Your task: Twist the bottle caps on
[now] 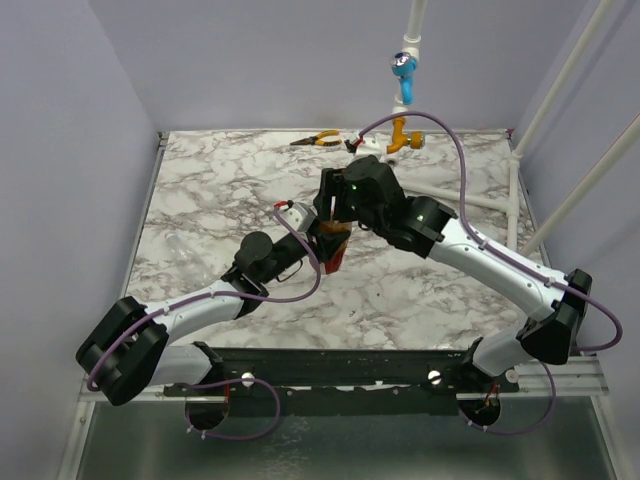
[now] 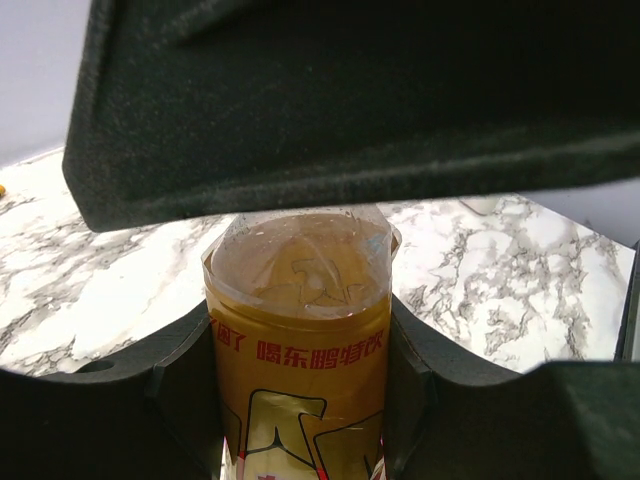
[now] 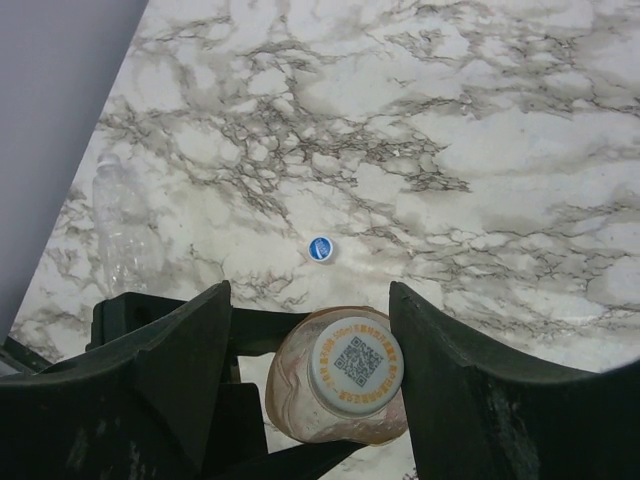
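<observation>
The bottle [image 1: 335, 256] is held upright above the table's middle, with amber contents and a gold and red label [image 2: 300, 345]. My left gripper [image 1: 322, 250] is shut on its body, one finger on each side [image 2: 300, 410]. A pale cap with a QR code [image 3: 355, 365] sits on the bottle's neck. My right gripper [image 3: 310, 292] hangs right over it, jaws open around the cap; the right finger [image 3: 450, 370] touches the cap and the left finger stands apart. A bright blue cap [image 3: 321, 249] lies loose on the marble.
An empty clear bottle [image 3: 122, 222] lies near the table's left edge. Orange-handled pliers [image 1: 318, 140] lie at the back. A light-blue valve handle [image 1: 403, 70] with an orange fitting [image 1: 402, 135] and white pipes [image 1: 470, 195] stand at the back right.
</observation>
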Available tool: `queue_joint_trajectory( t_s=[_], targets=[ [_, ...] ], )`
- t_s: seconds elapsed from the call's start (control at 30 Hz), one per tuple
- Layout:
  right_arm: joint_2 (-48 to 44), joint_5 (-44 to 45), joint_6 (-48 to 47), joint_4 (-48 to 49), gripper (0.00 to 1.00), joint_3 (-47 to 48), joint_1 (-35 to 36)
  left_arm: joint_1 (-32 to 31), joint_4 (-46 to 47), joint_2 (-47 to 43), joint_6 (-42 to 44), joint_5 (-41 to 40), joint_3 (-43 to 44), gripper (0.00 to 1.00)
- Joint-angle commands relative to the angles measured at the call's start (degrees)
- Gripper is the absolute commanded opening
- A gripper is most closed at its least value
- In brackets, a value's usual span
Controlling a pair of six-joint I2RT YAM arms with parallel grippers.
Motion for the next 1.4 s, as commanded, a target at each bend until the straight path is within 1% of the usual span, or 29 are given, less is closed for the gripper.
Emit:
queue_joint_trajectory(
  t_s=[0.0,0.2,0.43,0.53,0.6,0.63,0.67,0.77,0.87,0.97,1.1,1.2,1.37],
  targets=[
    [-1.14,3.67,-0.6,-0.46,0.67,0.81,2.62,0.24,0.54,0.76,-0.44,1.38,1.86,0.23],
    [-2.74,4.66,-0.26,-1.23,0.67,0.32,3.58,0.76,0.47,1.46,-0.26,1.54,2.18,0.23],
    [-5.88,6.83,0.93,-4.57,0.67,1.6,6.26,1.87,0.39,2.29,-0.41,2.53,2.73,0.23],
    [-7.84,6.69,2.49,-5.85,0.68,0.28,6.49,1.96,-0.03,2.02,0.02,2.92,3.34,0.23],
    [-9.29,7.51,3.13,-6.06,0.69,-1.32,6.5,2.06,-0.61,1.5,0.22,3.06,3.74,0.23],
    [-9.86,8.26,2.97,-6.18,0.73,-1.88,6.21,2.0,-0.99,1.14,0.39,3.24,3.84,0.23],
    [-9.88,8.34,2.92,-6.72,0.74,-2.16,5.41,1.99,-1.38,0.81,0.44,3.39,4.01,0.23],
    [-9.58,2.42,3.04,-7.28,0.74,-2.52,-0.68,2.03,-2.8,-0.18,0.98,3.98,4.39,0.23],
    [-9.37,-0.78,0.54,-4.34,0.75,-3.47,-5.13,1.99,-3.79,-1.48,1.27,3.91,4.06,0.23],
    [-7.83,-5.82,-1.84,-0.62,0.75,-3.09,-8.81,1.97,-4.38,-2.22,1.35,4.02,3.74,0.23],
    [-3.98,-9.62,-3.95,2.2,0.75,0.14,-9.44,1.99,-4.72,-2.41,1.19,4.11,3.72,0.23],
    [-1.91,-12.69,-3.05,3.47,0.74,1.74,-9.48,2.03,-4.71,-1.99,0.93,4.37,3.82,0.23],
    [-0.52,-15.17,-0.85,4.62,0.73,1.51,-9.2,1.99,-4.32,-1.48,0.83,4.36,3.91,0.23]
  ],
)
